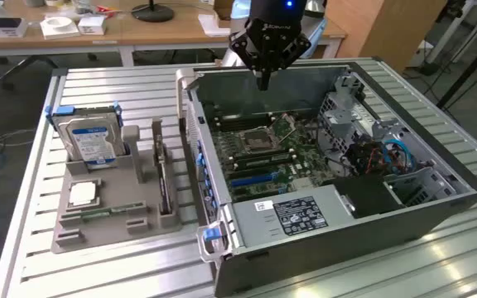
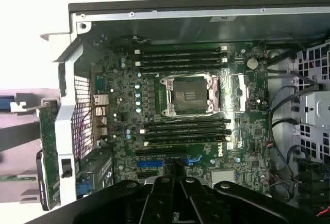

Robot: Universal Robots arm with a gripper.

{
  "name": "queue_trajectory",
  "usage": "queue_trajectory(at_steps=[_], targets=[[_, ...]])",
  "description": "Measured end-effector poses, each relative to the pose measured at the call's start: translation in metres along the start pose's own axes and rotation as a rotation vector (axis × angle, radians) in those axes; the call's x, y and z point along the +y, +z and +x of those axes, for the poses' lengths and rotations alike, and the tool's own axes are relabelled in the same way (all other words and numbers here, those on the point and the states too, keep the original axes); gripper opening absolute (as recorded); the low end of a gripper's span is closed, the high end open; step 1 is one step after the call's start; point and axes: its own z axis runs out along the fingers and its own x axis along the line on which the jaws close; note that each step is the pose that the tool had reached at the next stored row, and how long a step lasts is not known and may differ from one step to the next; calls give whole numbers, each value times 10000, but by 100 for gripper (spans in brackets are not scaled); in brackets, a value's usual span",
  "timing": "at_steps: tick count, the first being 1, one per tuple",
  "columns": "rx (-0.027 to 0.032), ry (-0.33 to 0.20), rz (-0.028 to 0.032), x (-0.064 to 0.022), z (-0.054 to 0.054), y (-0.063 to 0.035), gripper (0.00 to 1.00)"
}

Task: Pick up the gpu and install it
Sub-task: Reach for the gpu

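1. The gripper (image 1: 263, 79) hung over the far part of the open computer case (image 1: 346, 248). Its fingers were pinched together to a point and carried nothing.
2. The gpu (image 1: 164, 180) stood on edge in a slot of the grey holder tray (image 1: 97, 233) on the slatted table (image 1: 81, 84). It was just to the exterior view's left of the case wall and well apart from the gripper, not yet picked up.
3. In the same tray, farther to the exterior view's left, a hard drive (image 1: 94, 139) stood upright at the far end. A CPU chip (image 1: 82, 194) lay flat nearer the camera.
4. In the wrist view the motherboard (image 2: 124, 131) lay beneath the gripper. The CPU socket (image 2: 188, 95) sat near its middle, and a blue expansion slot (image 2: 149, 163) was close to the fingers.
5. The card looked thin and rigid, so it was probably light and unlikely to sag when lifted. It was likely fragile all the same, since its components and contact edge would not stand squeezing or scraping. Its smooth faces might also slip in a shallow pinch.
6. The soundest hold appeared to be on the free upper edge, about midway along its length, with the fingers pressing on the two flat faces. That would let the card hang level and leave the lower edge clear.
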Motion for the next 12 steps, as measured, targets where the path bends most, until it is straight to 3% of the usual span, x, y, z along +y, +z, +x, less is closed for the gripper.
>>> queue_trajectory(at_steps=[12], targets=[[0, 0, -1, 0, 2, 0, 10]])
